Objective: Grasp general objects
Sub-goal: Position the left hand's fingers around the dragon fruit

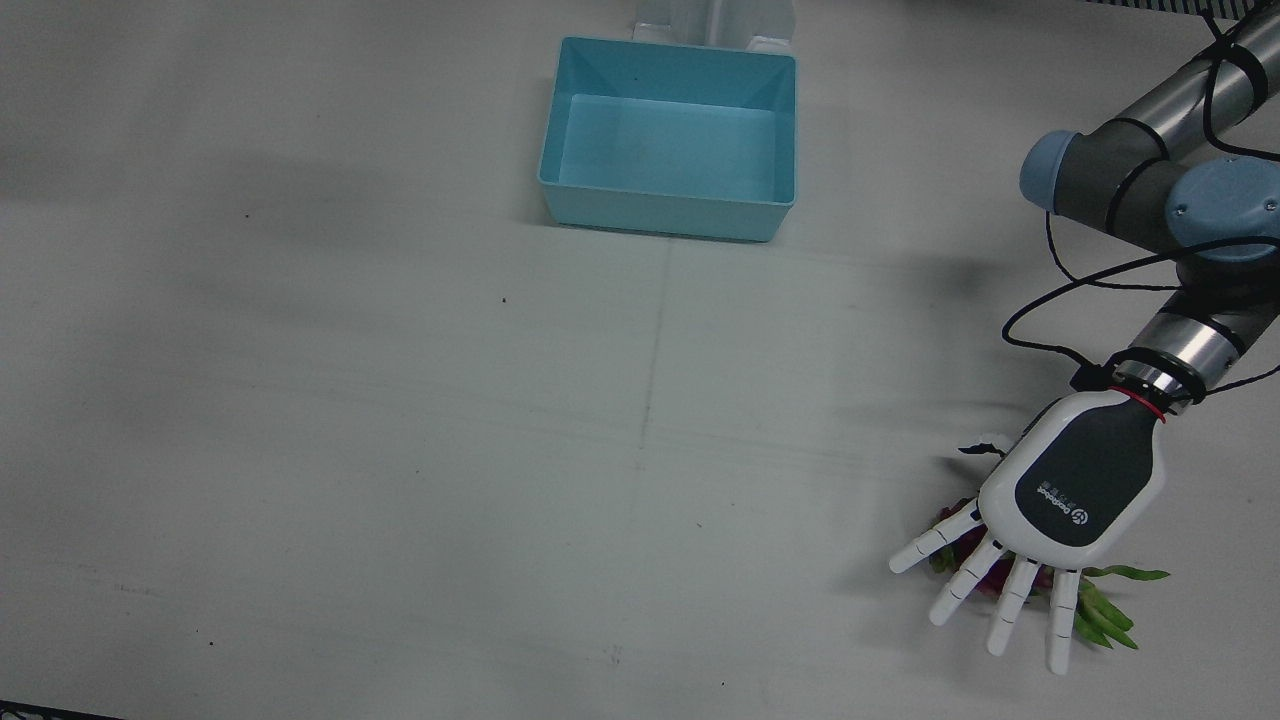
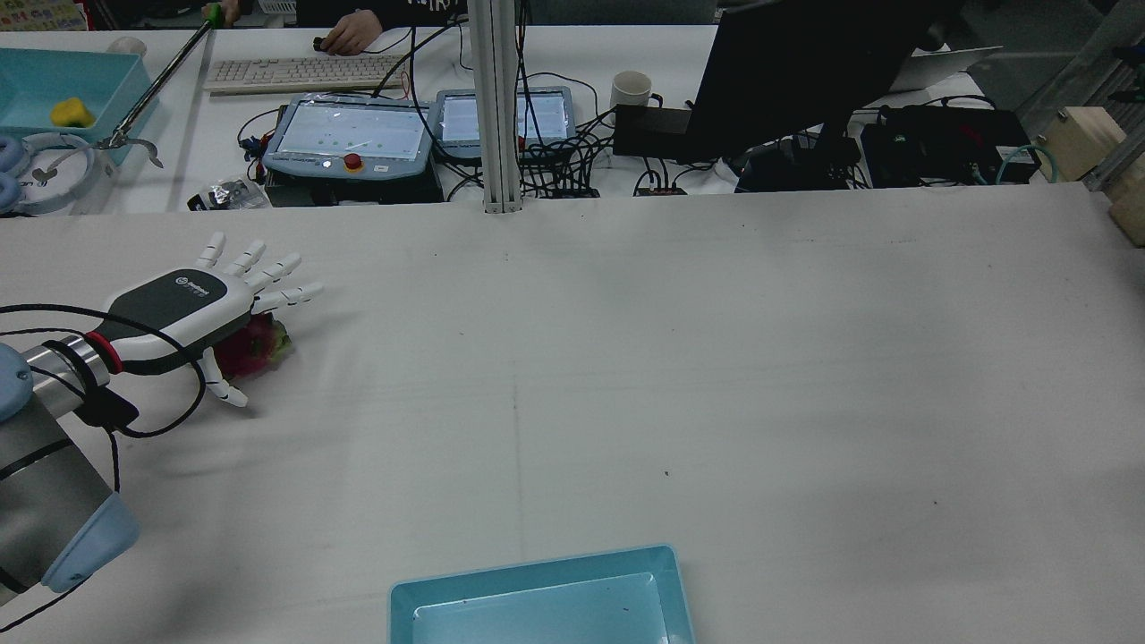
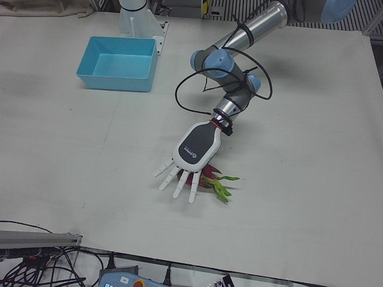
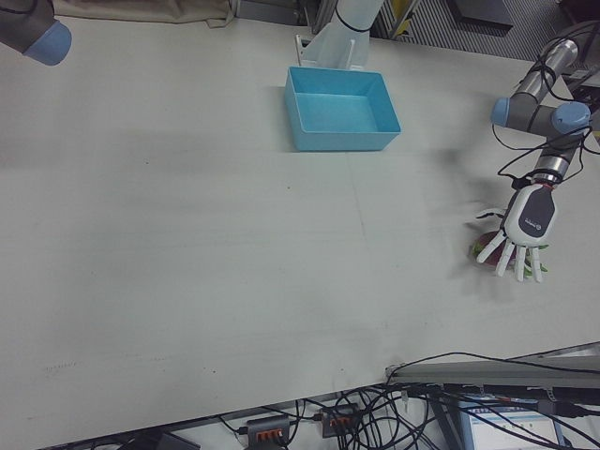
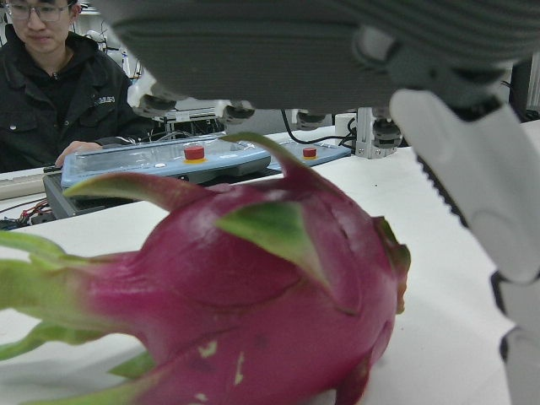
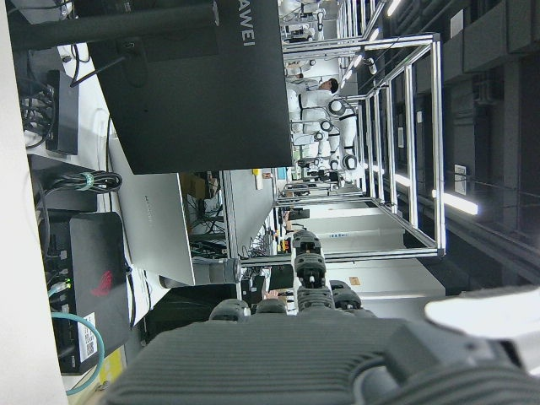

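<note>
A pink dragon fruit with green leaf tips [image 5: 253, 312] lies on the white table near its operator-side edge. It also shows in the rear view [image 2: 258, 344], in the left-front view [image 3: 207, 179] and, as green leaves past the fingers, in the front view [image 1: 1098, 606]. My left hand [image 1: 1085, 480] hovers palm-down right over the fruit with its fingers spread, open and holding nothing; it also shows in the rear view [image 2: 179, 309] and the left-front view [image 3: 194, 149]. My right hand [image 6: 295, 354] shows only in its own view, raised, facing the room, holding nothing.
A light blue bin [image 1: 668, 203] stands at the robot side of the table, centre, with nothing in it. Behind the table's far edge in the rear view are teach pendants [image 2: 349, 134], a keyboard, a mug and cables. A person [image 5: 51, 76] sits there.
</note>
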### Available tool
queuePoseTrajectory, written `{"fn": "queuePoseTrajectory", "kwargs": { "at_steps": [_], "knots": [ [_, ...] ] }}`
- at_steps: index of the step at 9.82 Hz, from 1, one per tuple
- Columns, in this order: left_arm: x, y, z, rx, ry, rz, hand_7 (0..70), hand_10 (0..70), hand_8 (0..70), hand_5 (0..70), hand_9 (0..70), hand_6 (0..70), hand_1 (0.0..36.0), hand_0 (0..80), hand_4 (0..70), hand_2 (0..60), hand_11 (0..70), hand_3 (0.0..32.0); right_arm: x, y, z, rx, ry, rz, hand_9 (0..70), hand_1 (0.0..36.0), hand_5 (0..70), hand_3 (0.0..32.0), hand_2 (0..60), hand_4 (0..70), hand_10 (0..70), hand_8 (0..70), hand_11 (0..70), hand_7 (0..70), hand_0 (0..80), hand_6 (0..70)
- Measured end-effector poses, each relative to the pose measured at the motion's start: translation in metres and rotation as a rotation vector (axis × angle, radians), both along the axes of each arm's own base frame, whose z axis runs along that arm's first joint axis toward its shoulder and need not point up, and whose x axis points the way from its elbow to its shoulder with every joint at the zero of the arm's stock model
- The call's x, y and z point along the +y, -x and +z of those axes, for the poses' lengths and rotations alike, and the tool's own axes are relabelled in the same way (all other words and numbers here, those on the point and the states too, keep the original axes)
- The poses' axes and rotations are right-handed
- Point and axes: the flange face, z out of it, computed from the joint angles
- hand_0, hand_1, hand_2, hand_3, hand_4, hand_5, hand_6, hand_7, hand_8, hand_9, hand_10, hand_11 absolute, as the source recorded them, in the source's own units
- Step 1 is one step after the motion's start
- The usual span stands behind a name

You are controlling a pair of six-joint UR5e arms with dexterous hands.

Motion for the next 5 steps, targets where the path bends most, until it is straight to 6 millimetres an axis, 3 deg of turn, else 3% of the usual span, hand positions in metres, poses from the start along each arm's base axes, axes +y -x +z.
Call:
{"fn": "queuePoseTrajectory", "kwargs": {
  "at_steps": [3,4,5],
  "knots": [
    [-0.004,0.002,0.012,-0.011,0.013,-0.006,0.0,0.0,0.0,0.0,0.0,0.0,36.0,69.6,0.0,27.2,0.0,28.8,0.0,0.0,0.0,0.0,0.0,0.0,0.0,0.0,0.0,0.0,0.0,0.0,0.0,0.0,0.0,0.0,0.0,0.0],
    [-0.008,0.009,0.013,-0.009,0.015,-0.019,0.0,0.0,0.0,0.0,0.0,0.0,36.0,69.4,0.0,28.0,0.0,26.0,0.0,0.0,0.0,0.0,0.0,0.0,0.0,0.0,0.0,0.0,0.0,0.0,0.0,0.0,0.0,0.0,0.0,0.0],
    [-0.012,0.016,0.014,-0.008,0.016,-0.031,0.0,0.0,0.0,0.0,0.0,0.0,36.0,70.0,0.0,28.9,0.0,25.2,0.0,0.0,0.0,0.0,0.0,0.0,0.0,0.0,0.0,0.0,0.0,0.0,0.0,0.0,0.0,0.0,0.0,0.0]
  ]
}}
